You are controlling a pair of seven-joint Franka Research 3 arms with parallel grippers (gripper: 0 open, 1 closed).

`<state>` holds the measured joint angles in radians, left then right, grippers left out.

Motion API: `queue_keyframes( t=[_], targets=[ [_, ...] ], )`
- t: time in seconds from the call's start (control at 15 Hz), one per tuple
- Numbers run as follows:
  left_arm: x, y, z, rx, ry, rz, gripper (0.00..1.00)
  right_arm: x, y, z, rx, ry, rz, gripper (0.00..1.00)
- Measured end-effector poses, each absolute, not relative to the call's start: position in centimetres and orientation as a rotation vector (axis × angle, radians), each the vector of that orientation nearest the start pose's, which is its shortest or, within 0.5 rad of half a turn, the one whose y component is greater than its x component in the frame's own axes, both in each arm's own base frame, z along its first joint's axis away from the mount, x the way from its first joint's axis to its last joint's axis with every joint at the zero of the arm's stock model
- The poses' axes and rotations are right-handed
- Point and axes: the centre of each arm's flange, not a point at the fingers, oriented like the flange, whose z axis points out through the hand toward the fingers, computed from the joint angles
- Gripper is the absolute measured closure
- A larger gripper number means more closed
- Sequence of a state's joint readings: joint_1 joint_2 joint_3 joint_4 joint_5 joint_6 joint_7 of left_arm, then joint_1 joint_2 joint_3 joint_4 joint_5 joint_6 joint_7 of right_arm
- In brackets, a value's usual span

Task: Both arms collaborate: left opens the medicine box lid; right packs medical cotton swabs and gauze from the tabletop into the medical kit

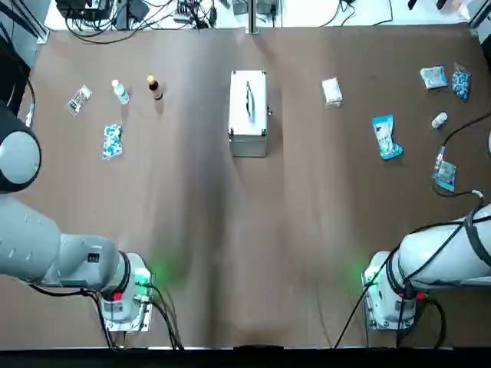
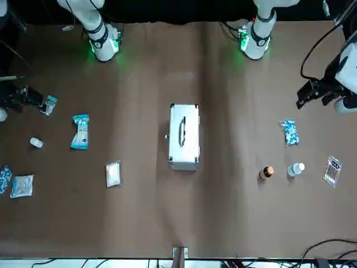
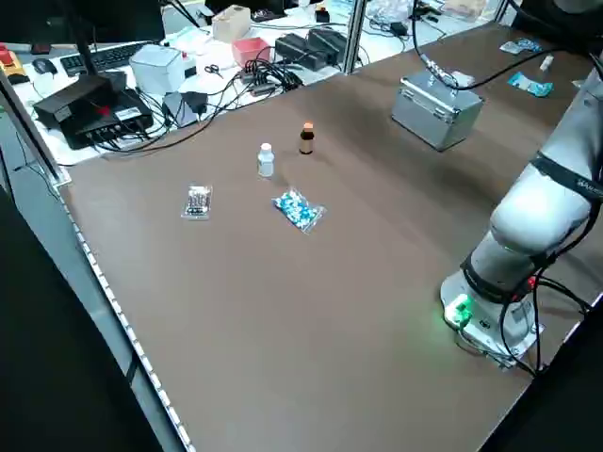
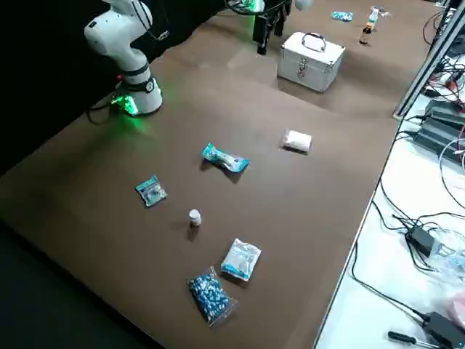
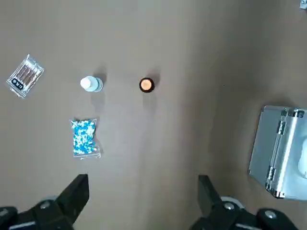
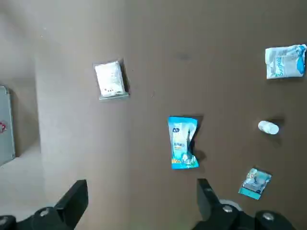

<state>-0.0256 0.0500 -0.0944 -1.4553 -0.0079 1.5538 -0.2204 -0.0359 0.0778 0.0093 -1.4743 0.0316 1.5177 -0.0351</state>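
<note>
right now the medical kit [image 1: 248, 113] sits shut mid-table, its long axis running away from the robot, with the medicine box lid [image 1: 248, 100] flat on top and its handle lying along that same line. on the robot's right side the medical cotton swabs [image 1: 386, 136] lie roughly parallel to the case and the gauze [image 1: 331, 91] lies between them, all apart. only the wrist views show the left gripper [image 5: 143, 191] and right gripper [image 6: 142, 194], both spread wide and holding nothing, high above the table [image 1: 253, 230].
</note>
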Motion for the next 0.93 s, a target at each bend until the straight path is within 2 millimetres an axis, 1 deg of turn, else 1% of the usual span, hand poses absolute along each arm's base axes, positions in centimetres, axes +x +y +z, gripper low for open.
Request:
queue_keyframes(
  t=[0.2, 0.47, 0.53, 0.6, 0.67, 0.73, 0.8, 0.93],
  targets=[
    [56.5, -6.7, 65.0, -3.158, -0.16, -0.075, 0.0, 56.8, -1.1, 62.2, -3.105, -0.018, 0.101, 0.0],
    [56.5, -6.7, 65.0, -3.157, -0.163, -0.074, 0.0, 55.7, -0.7, 63.3, -3.104, -0.03, 0.124, 0.0],
    [56.6, -6.7, 64.8, -3.157, -0.164, -0.069, 0.0, 55.7, -0.4, 63.3, -3.104, -0.04, 0.123, 0.0],
    [56.7, -6.6, 64.6, -3.157, -0.163, -0.06, 0.0, 55.8, 0.4, 63.3, -3.103, -0.065, 0.12, 0.0],
    [57.0, -6.6, 64.1, -3.156, -0.164, -0.049, 0.0, 56.0, 1.8, 63.0, -3.101, -0.108, 0.114, 0.0],
    [57.2, -6.6, 63.7, -3.156, -0.164, -0.037, 0.0, 56.4, 3.9, 62.4, -3.099, -0.166, 0.111, 0.0],
    [57.4, -6.6, 63.3, -3.155, -0.165, -0.027, 0.0, 56.7, 6.4, 61.4, -3.096, -0.233, 0.119, 0.0],
    [57.7, -6.6, 62.7, -3.154, -0.17, -0.008, 0.0, 57.5, 12.2, 58.4, -3.083, -0.382, 0.152, 0.0]
  ],
)
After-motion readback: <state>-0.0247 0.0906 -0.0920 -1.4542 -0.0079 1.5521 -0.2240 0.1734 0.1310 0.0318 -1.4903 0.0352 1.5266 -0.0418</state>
